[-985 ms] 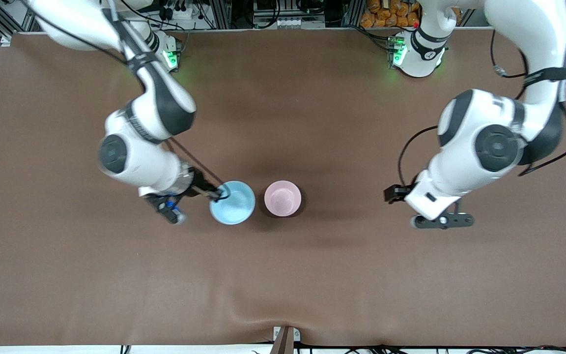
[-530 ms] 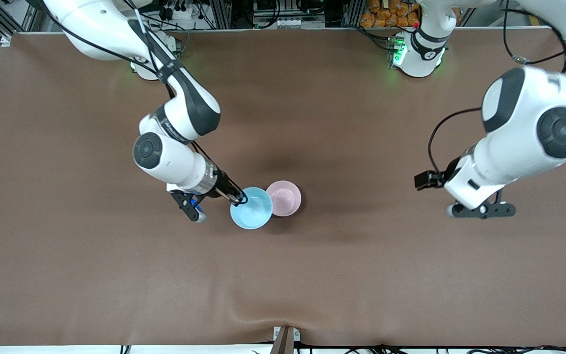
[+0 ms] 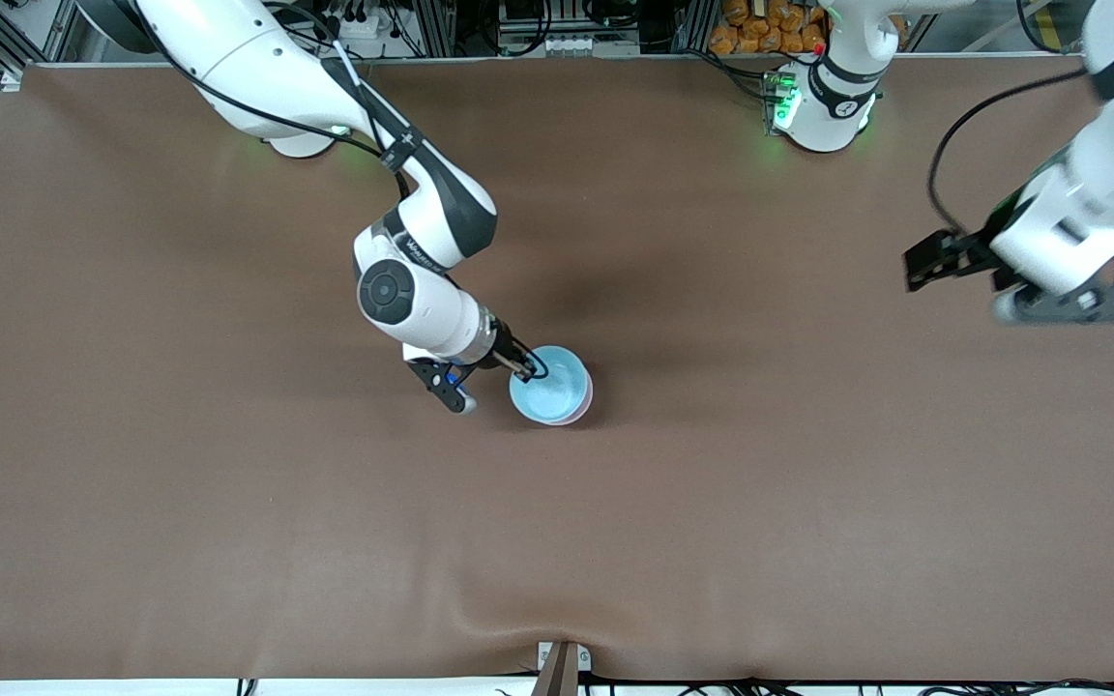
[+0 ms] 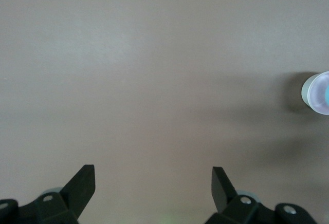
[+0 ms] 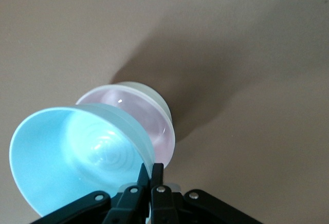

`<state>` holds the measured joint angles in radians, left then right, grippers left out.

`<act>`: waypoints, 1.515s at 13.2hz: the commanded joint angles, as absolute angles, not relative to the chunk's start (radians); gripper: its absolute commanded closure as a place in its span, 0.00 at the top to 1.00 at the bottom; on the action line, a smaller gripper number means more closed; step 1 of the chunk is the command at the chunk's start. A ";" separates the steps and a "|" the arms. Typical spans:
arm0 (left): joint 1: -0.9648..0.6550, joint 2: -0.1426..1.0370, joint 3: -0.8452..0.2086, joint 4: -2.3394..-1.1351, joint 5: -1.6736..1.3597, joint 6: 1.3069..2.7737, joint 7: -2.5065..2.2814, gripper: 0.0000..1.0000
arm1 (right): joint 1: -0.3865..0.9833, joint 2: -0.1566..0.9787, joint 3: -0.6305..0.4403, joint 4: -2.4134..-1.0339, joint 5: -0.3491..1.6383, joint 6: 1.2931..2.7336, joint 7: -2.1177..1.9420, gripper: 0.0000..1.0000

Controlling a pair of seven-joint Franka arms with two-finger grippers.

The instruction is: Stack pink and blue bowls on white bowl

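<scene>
The right pincer (image 3: 524, 368) is clamped on the blue bowl's (image 3: 549, 386) rim, holding it just over the pink bowl (image 5: 149, 118), which sits in the white bowl (image 5: 157, 99). Next: lower and release. The left pincer (image 3: 1079, 303), jaws apart, waits well away from the bowls.

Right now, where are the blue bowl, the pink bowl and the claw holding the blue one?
blue bowl (image 3: 551, 387): front view, on its inside.
pink bowl (image 5: 149, 118): right wrist view, on its inner wall.
right gripper (image 3: 526, 368): front view, at the fingertips shut on the blue bowl's rim.
</scene>
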<state>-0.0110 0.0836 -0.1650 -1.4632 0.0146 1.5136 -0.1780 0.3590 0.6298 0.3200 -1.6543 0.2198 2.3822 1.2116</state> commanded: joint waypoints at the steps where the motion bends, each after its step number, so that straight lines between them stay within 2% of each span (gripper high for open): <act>1: -0.021 0.014 -0.137 -1.483 0.002 1.435 -0.143 1.00 | 0.391 0.635 0.305 -1.651 0.222 2.385 1.259 0.00; 6: -0.023 -0.030 -0.120 -1.506 0.002 1.396 -0.135 1.00 | 0.486 0.657 0.194 -1.651 0.192 2.456 1.259 0.00; 13: -0.018 -0.038 -0.115 -1.509 -0.009 1.393 -0.123 1.00 | 0.492 0.657 0.184 -1.657 0.192 2.450 1.261 0.00; 14: -0.017 -0.038 -0.115 -1.509 -0.011 1.391 -0.123 1.00 | 0.491 0.657 0.184 -1.655 0.192 2.450 1.261 0.30; 15: -0.018 -0.037 -0.115 -1.509 -0.011 1.391 -0.123 1.00 | 0.489 0.657 0.184 -1.655 0.193 2.450 1.261 0.72; 16: -0.018 -0.037 -0.112 -1.509 -0.011 1.391 -0.123 1.00 | 0.492 0.657 0.184 -1.655 0.193 2.451 1.270 1.00; 20: -0.018 -0.026 -0.043 -1.500 -0.020 1.399 -0.032 1.00 | 0.471 0.635 0.183 -1.652 0.193 2.436 1.270 1.00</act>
<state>-0.0136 -0.0090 -0.0943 -1.4886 0.0054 1.3987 -0.0950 0.4788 0.6567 0.1869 -1.6546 0.2111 2.4487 1.2471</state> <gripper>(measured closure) 0.000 0.357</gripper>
